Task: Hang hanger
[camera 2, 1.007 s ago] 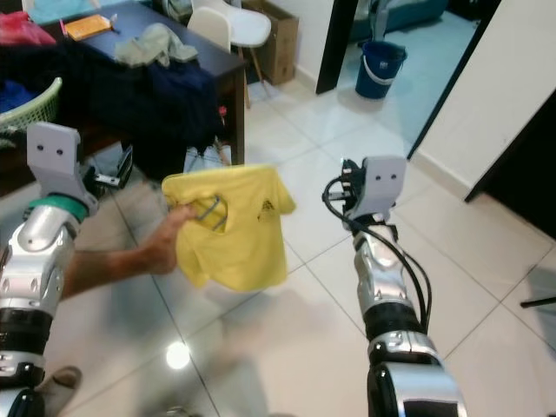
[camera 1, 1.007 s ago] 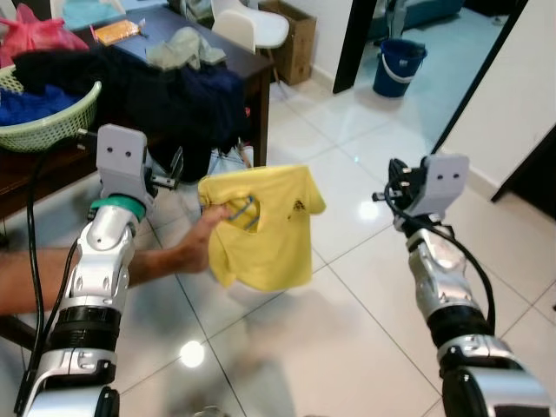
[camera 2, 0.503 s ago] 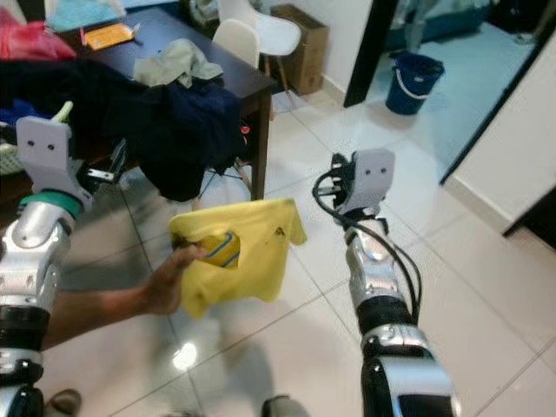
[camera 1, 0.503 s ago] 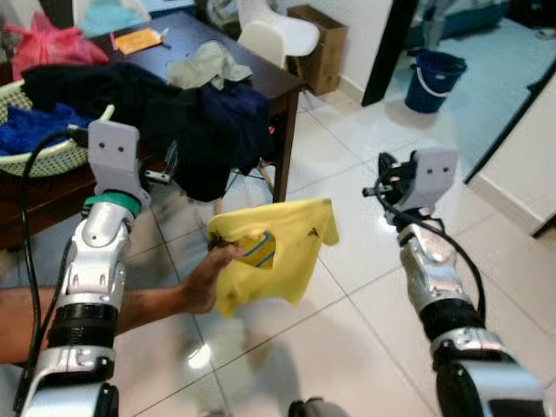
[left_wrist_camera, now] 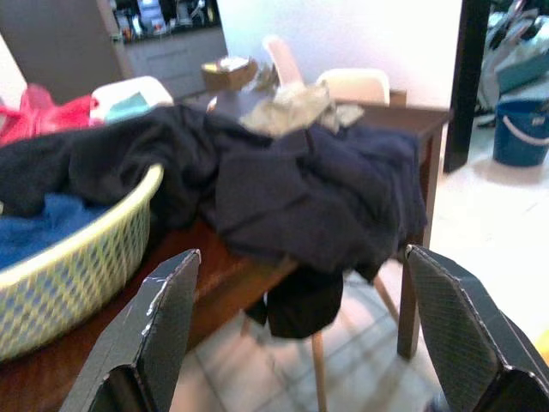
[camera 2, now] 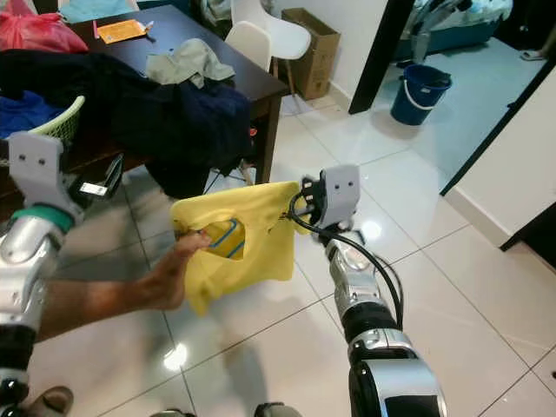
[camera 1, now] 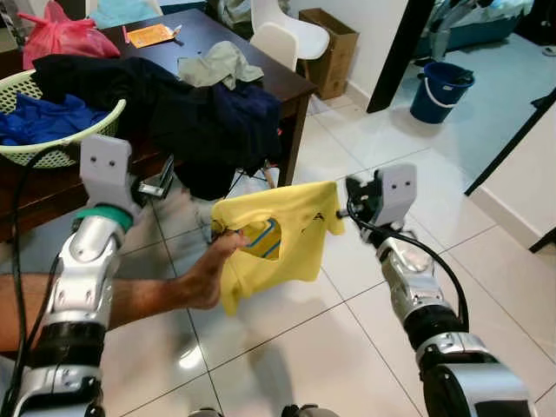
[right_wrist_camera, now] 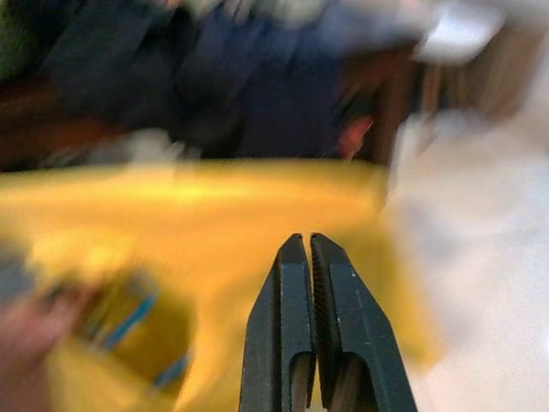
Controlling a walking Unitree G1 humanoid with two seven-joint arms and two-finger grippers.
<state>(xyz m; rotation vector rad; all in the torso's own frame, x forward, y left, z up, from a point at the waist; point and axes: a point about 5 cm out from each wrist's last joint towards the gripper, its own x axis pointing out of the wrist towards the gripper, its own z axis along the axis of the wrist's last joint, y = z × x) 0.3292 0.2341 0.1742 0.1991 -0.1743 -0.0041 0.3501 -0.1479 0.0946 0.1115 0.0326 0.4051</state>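
A person's hand [camera 1: 211,271] holds up a yellow shirt [camera 1: 291,248] at its collar, in front of me above the floor. A hanger [camera 1: 261,240] with blue on it shows inside the neck opening. My right gripper [camera 1: 348,205] is at the shirt's shoulder edge; whether it touches is unclear. In the right wrist view its fingers [right_wrist_camera: 292,300] are shut with nothing between them, pointing at the blurred yellow cloth [right_wrist_camera: 197,215]. My left gripper [camera 1: 163,179] hangs open by the table's front edge, apart from the shirt, its fingers [left_wrist_camera: 163,318] spread wide.
A dark wooden table [camera 1: 291,80] stands at the back left. It carries a green laundry basket [camera 1: 65,143] and a heap of dark clothes [camera 1: 204,113]. Behind it are a white chair [camera 1: 291,35] and a cardboard box [camera 1: 334,39]. A blue bucket [camera 1: 440,87] stands in the doorway.
The whole view has shifted, so the camera moved. My right gripper has closed the gap to the shirt's shoulder. The person's hand still holds the shirt up. The left gripper stays open.
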